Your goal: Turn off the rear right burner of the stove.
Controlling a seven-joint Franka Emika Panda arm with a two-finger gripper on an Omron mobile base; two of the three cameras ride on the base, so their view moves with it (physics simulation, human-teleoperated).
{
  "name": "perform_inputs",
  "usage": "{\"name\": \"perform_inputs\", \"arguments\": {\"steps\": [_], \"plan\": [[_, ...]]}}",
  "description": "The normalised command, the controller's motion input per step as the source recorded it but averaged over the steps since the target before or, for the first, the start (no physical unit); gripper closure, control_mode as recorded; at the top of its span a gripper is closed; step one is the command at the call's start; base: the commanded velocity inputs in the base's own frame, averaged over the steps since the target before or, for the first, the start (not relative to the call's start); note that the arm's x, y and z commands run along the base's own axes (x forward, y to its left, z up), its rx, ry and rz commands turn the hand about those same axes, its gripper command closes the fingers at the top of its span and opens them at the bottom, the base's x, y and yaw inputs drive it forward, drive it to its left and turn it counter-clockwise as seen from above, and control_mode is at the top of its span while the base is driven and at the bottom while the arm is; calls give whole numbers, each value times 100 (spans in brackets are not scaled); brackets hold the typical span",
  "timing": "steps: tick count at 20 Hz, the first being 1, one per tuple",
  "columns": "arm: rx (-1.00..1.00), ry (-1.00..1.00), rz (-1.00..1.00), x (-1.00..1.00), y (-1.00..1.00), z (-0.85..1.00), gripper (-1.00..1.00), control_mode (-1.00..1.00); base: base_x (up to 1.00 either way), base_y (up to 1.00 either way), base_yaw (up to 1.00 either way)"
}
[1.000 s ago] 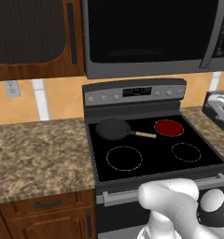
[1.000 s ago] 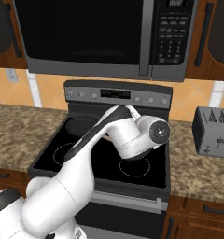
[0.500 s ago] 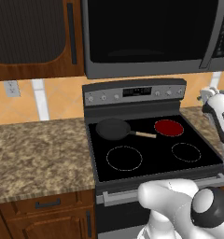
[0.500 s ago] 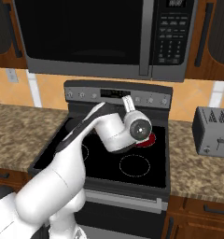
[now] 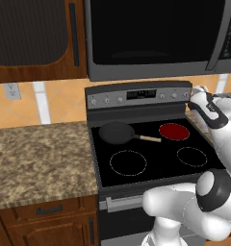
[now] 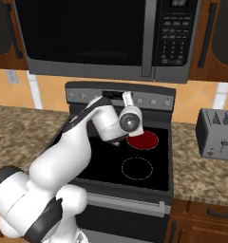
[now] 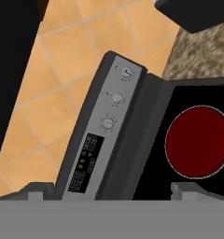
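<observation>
We held our gripper (image 7: 107, 190) with its fingertips spread wide, facing the control panel (image 7: 104, 130) of the stove (image 5: 151, 158), because its knobs govern the rear right burner (image 5: 174, 131), which glowed red beside the pan (image 5: 116, 132).

Orange tiled backsplash (image 5: 64, 103), speckled granite counter (image 5: 40, 156), dark wood upper cabinets (image 5: 33, 41), black microwave (image 6: 106, 38) overhead, grey toaster (image 6: 216, 133), wall outlet (image 5: 11, 90), lower drawers, possibly wood.
</observation>
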Motion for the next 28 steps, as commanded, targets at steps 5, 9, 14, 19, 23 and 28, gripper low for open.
{"name": "perform_inputs", "arguments": {"steps": [5,9,14,19,23,28], "plan": [[6,0,4,13,-17,-7,-100,-100,0,0,0],[0,0,1,28,-21,-7,-100,-100,0,0,0],[4,0,0,52,-17,-1,-100,-100,0,0,0],[5,0,0,26,-3,-19,-100,-100,0,0,0],[7,0,1,30,0,-35,-100,-100,0,0,0],[5,0,1,44,0,-15,-100,-100,0,0,0]]}}
